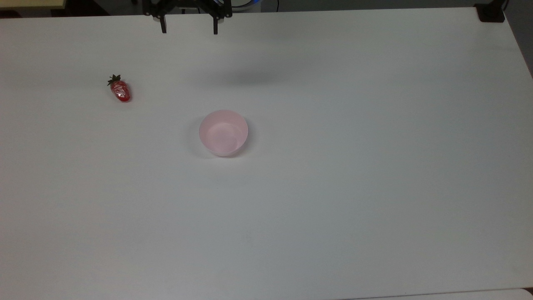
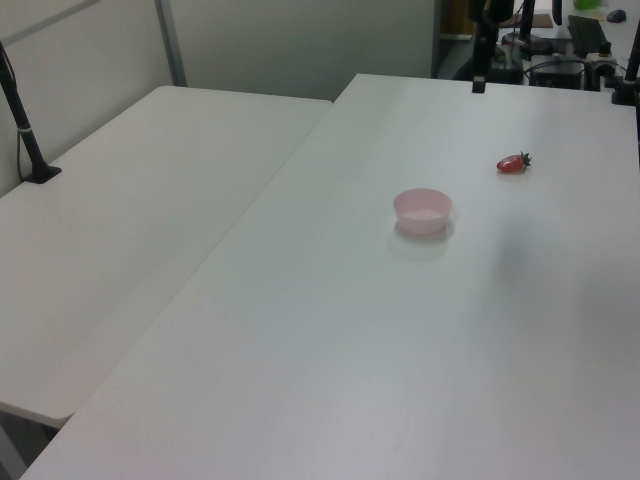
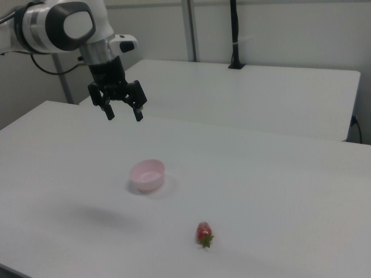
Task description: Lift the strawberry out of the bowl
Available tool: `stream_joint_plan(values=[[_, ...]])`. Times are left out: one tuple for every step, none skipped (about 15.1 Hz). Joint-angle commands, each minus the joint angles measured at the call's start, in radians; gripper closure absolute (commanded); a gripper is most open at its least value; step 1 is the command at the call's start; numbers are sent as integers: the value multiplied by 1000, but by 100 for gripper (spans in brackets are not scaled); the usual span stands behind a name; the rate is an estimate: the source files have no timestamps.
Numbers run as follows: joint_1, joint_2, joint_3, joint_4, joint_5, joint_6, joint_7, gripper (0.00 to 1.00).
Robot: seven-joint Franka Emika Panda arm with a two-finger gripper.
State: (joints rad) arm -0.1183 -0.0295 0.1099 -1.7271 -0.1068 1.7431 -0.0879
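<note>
One strawberry (image 1: pixel 120 90) lying on its side on the bare white table (image 1: pixel 333 187), outside the bowl (image 1: pixel 223 132) and well apart from it: up and toward the top view's left of the bowl, beyond the bowl and toward the left view's right (image 2: pixel 513 163), nearer the camera and toward the right view's right of it (image 3: pixel 204 233). Green cap pointing away from the bowl in the top view. Bowl upright near the table's middle (image 2: pixel 423 210), pale pink, nothing inside (image 3: pixel 147 174).

Gripper (image 3: pixel 122 113) raised well above the table, beyond the bowl in the right view, with both dark fingers (image 3: pixel 138 114) spread wide and nothing between them. Cut off at the upper edge of the top view, just two fingertips and part of the black body showing (image 1: pixel 189 30). Cropped at the top of the left view too (image 2: pixel 479 84), a single dark finger there, the second hidden behind it. Soft shadow on the table between gripper and bowl in the top view.
</note>
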Motion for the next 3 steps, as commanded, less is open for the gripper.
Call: stream_joint_plan(values=[[-21,13,-7,31,22,15,34,0],[-24,13,-7,32,25,16,36,0],[-26,13,-10,38,39,19,34,0]])
